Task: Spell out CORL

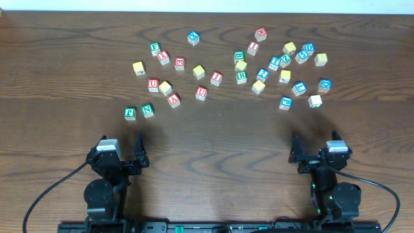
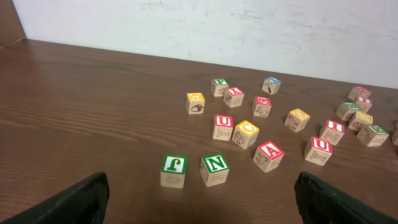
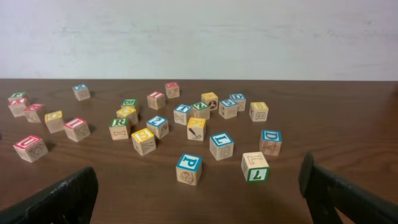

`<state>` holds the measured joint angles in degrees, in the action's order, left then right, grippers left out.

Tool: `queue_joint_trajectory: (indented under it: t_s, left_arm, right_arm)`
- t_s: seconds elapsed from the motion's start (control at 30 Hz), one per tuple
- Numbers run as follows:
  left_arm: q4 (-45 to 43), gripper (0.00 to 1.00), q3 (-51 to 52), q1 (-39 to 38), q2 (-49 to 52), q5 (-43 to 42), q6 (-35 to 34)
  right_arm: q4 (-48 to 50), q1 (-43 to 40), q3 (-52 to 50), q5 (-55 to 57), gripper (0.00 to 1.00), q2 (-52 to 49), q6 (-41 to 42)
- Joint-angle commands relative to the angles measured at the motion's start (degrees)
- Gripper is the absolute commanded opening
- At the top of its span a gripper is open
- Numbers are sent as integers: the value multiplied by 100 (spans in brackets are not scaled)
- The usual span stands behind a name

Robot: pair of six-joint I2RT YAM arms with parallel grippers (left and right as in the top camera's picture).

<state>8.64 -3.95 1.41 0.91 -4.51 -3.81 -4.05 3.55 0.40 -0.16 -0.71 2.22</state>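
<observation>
Several lettered wooden blocks lie scattered across the far half of the table. A yellow C block [image 2: 247, 133] sits left of centre [image 1: 165, 87]. A green R block [image 3: 119, 127] sits in the middle [image 1: 241, 77]. A blue L block [image 3: 221, 144] lies at the right [image 1: 299, 88]. I cannot make out an O block. My left gripper [image 1: 121, 149] [image 2: 199, 199] is open and empty, near the front edge, short of a green J block [image 2: 174, 169] and a green N block [image 2: 214, 169]. My right gripper [image 1: 315, 149] [image 3: 199, 196] is open and empty, short of a blue P block [image 3: 188, 168].
A white block with a green-edged face [image 3: 255, 165] and a blue P block [image 3: 270, 140] lie closest to the right gripper. Red U [image 2: 222, 126], A [image 2: 268, 154] and I [image 2: 332, 130] blocks surround the C block. The table [image 1: 213, 142] is dark wood.
</observation>
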Motion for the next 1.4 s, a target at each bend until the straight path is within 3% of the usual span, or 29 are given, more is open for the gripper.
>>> queue_joint_trajectory:
  t_s: [0.0,1.37]
  left_arm:
    - [162,94,83,13,-31,9,52]
    - [140,94,83,13,-31,-72,48]
  right_arm:
    - [-26,-42,-7,46,99,22,52]
    - [-26,-42,-9,46,99,22,52]
